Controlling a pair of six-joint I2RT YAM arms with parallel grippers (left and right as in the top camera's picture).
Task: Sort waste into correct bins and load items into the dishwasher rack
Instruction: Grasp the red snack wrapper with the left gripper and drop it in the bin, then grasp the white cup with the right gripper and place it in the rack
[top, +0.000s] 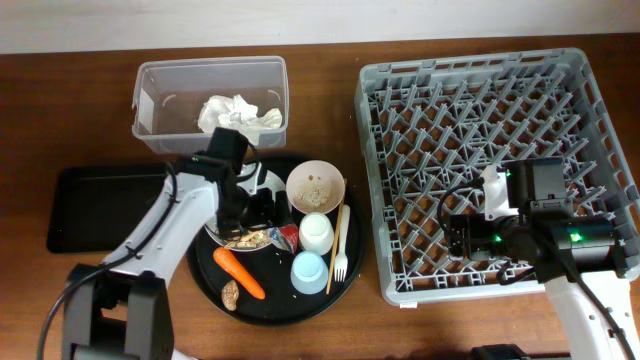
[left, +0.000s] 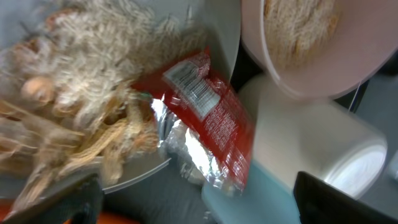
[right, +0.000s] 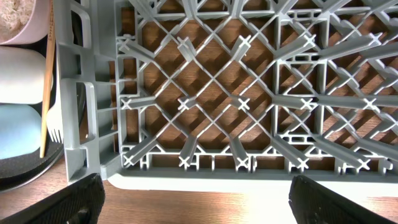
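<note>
My left gripper (top: 250, 215) is open, low over the white plate (left: 155, 163) on the round black tray. The red-and-white wrapper (left: 208, 118) lies just ahead of its open fingers (left: 196, 205), beside pale grain scraps (left: 81, 118) on the plate. The wrapper also shows in the overhead view (top: 288, 235). The crumpled napkin (top: 240, 112) lies in the clear tub (top: 150, 85). The carrot (top: 238, 273) and a brown lump (top: 231, 292) lie on the round tray. My right gripper (top: 460, 240) is open and empty (right: 196, 199) over the front of the grey rack (top: 480, 80).
The pink-white bowl (top: 316, 185), white cup (top: 316, 232), blue cup (top: 309, 272), fork (top: 340, 265) and chopsticks (top: 341, 232) sit on the round black tray (top: 275, 305). The shallow black tray (top: 100, 205) lies at the left. The rack (right: 236, 93) holds nothing.
</note>
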